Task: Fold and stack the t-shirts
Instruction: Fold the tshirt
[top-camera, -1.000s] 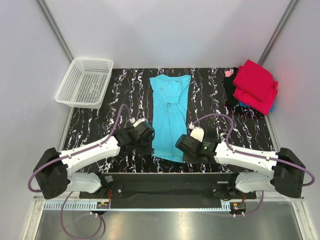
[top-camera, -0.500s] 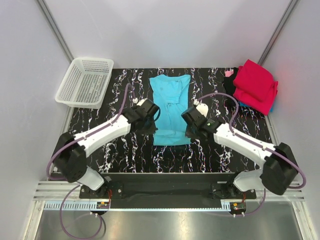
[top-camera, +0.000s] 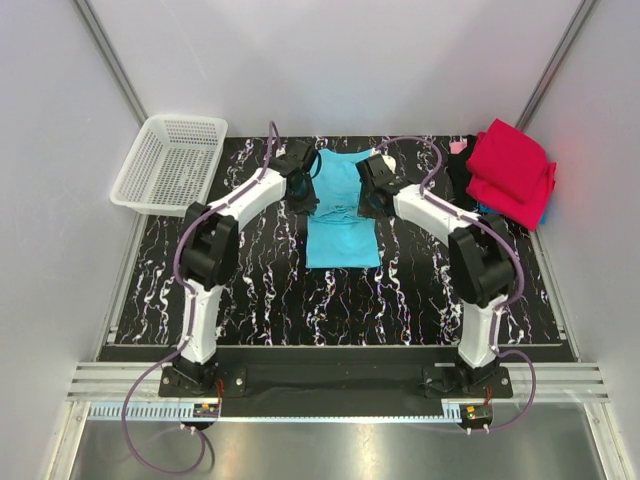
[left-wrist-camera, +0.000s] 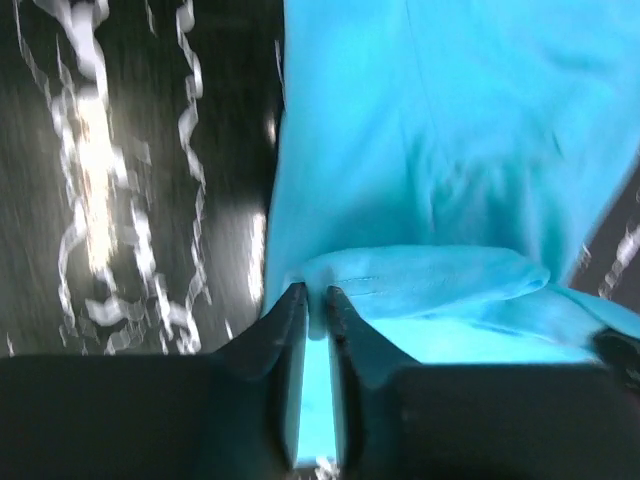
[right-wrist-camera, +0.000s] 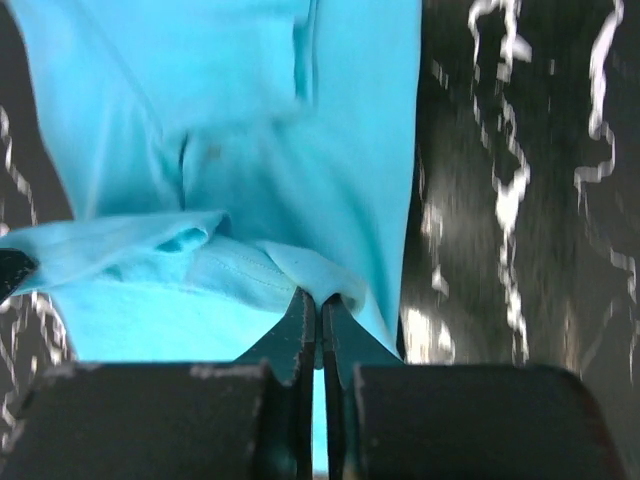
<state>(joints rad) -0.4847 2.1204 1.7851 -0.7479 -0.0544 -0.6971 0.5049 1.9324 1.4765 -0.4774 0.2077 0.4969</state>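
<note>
I am folding the blue shirt (top-camera: 342, 245), by the middle of the far edge of the tabletop (top-camera: 250, 290), with my left claw (left-wrist-camera: 312, 296) and right claw (right-wrist-camera: 319, 300) pinched tight on its hem; next I should lay the hem flat and let go.

Both arms were bolted to a black base bar (top-camera: 340, 378). The left arm (top-camera: 243, 203) and right arm (top-camera: 428, 207) had white, rounded link shells joined by bulky black joint housings. A thin purple cable (top-camera: 123, 435) looped out below the bar's left end, and its twin (top-camera: 527, 378) curled at the bar's right end; each ran on along its arm. The left gripper (left-wrist-camera: 310, 295) and right gripper (right-wrist-camera: 319, 298) were matt black, with flat, tapering fingers (left-wrist-camera: 285, 335) on a broad, blocky body.
</note>
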